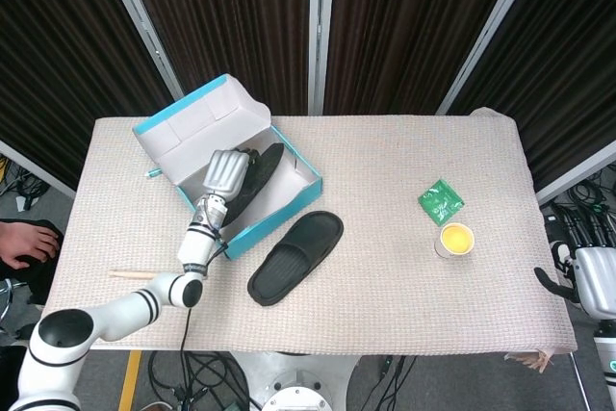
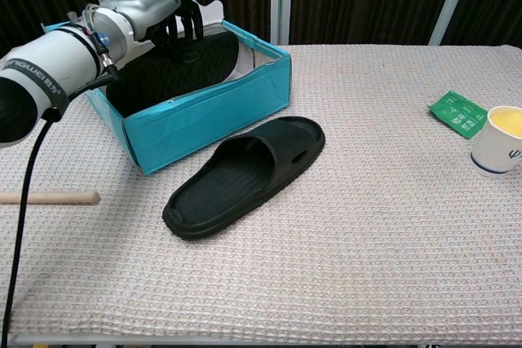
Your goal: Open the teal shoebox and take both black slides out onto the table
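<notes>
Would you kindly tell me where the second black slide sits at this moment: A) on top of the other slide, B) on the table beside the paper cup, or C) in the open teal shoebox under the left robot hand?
C: the second black slide lies in the open teal shoebox, with the left robot hand on it, while the other slide lies on the table.

Left arm: reaching forward from the near-left corner.
Left hand [image 2: 148, 7]: fingers curled around something dark, gripping.
Right hand [image 1: 589, 281]: parked at the far right edge, pose hard to read.
</notes>
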